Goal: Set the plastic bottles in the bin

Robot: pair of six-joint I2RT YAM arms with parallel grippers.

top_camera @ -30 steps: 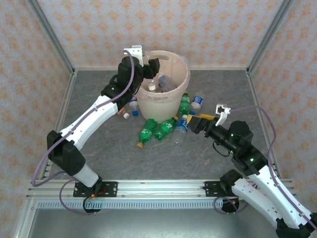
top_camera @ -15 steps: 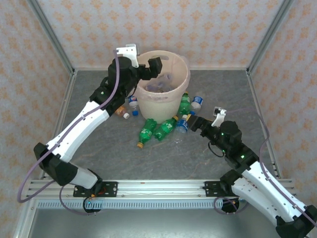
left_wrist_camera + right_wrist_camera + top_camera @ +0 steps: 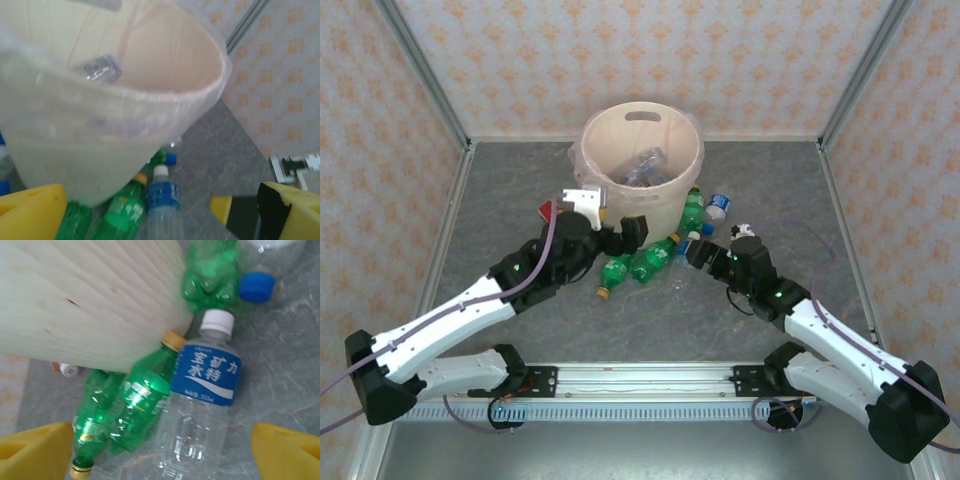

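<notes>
The cream bin (image 3: 692, 170) stands at the back middle with clear bottles (image 3: 642, 167) inside. At its front foot lie two green bottles (image 3: 613, 271) (image 3: 655, 258) and a clear blue-labelled bottle (image 3: 686, 252). Another green bottle (image 3: 692, 210) and a blue-capped bottle (image 3: 717, 207) lie to its right. My left gripper (image 3: 620, 238) is open, high in front of the bin (image 3: 75, 135), empty. My right gripper (image 3: 701, 256) is open over the clear bottle (image 3: 200, 390), its yellow fingers (image 3: 287, 452) wide of that bottle and the green ones (image 3: 140, 405).
A red-labelled object (image 3: 549, 212) lies left of the bin, partly behind my left arm. The patterned walls and metal frame posts (image 3: 425, 80) close in the grey table (image 3: 790, 190). Bare table lies at the near middle and far right.
My left gripper has come back from above the bin's rim, opened, and dropped slightly in front of the bin. My right gripper has moved down, closer over the bottles at the bin's foot.
</notes>
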